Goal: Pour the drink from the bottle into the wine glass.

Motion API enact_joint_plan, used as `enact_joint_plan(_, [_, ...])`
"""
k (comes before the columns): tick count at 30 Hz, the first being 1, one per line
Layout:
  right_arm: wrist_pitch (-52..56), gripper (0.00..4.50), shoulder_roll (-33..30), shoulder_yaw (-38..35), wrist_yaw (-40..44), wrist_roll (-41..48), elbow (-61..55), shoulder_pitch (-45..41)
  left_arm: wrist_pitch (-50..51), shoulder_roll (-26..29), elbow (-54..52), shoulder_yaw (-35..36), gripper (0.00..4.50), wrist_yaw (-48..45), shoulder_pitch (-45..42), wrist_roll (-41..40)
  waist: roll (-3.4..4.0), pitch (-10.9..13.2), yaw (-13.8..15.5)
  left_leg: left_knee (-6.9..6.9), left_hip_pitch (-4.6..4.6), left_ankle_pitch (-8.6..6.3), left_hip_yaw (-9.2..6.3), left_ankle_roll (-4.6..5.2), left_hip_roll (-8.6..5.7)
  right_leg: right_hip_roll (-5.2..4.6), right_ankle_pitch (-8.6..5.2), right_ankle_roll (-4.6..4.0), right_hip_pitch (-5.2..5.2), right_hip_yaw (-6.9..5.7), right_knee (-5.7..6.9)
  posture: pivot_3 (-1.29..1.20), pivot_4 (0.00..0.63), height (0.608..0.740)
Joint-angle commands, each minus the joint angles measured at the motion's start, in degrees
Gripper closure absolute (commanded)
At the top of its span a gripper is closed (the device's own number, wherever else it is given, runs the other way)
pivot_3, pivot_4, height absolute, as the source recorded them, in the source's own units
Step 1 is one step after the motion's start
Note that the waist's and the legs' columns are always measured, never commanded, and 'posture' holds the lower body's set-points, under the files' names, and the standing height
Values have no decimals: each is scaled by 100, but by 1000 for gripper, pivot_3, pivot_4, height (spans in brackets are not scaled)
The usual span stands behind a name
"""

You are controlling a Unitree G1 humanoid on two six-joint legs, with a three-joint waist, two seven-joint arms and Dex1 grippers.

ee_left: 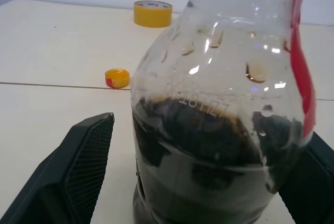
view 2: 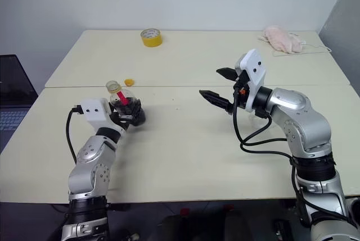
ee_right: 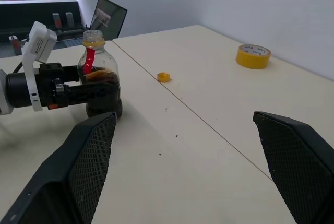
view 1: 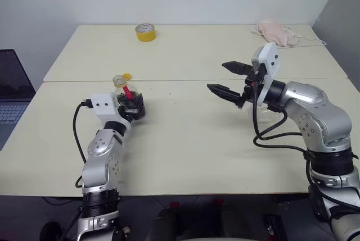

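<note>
The bottle [ee_left: 219,78] stands upright on the table at the left, uncapped, with a red label strip. The dark brown drink [ee_left: 209,151] fills its lower body. My left gripper [view 1: 134,108] reaches level around the bottle's base, open, with a gap between one finger [ee_left: 73,166] and the bottle. My right gripper [view 1: 217,77] hovers open and empty above the table's middle right, pointing toward the bottle. A faint clear shape under my right forearm [view 1: 272,118] may be the wine glass; the arm hides most of it.
The yellow-orange cap [view 1: 127,75] lies just behind the bottle. A yellow tape roll [view 1: 145,32] sits at the back left, a pink cloth [view 1: 275,32] at the back right. A laptop [view 1: 11,89] stands off the table's left edge.
</note>
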Motion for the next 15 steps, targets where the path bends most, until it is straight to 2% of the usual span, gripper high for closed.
enact_joint_plan(1, [-145, 0, -165, -128, 103, -33, -53, -84, -37, 143, -346, -4, 22, -214, -16, -128, 0, 0, 4, 0, 0, 0, 0, 0, 0, 0, 0, 0, 0, 0, 0, 0, 150, 740])
enact_joint_plan(7, [-296, 0, -534, -151, 317, -142, 150, 26, 144, 366, -616, 96, 22, -426, -44, -351, 0, 0, 16, 0, -1, 0, 1, 0, 0, 0, 0, 0, 0, 0, -1, 0, 150, 740])
enact_joint_plan(15, [-408, 0, -521, -57, 390, -230, 274, 17, 357, 526, -936, 174, 22, -450, -55, -527, -1, 0, 19, 0, -1, 0, 1, 0, 1, 0, 0, 0, 1, 0, -1, 0, 150, 740])
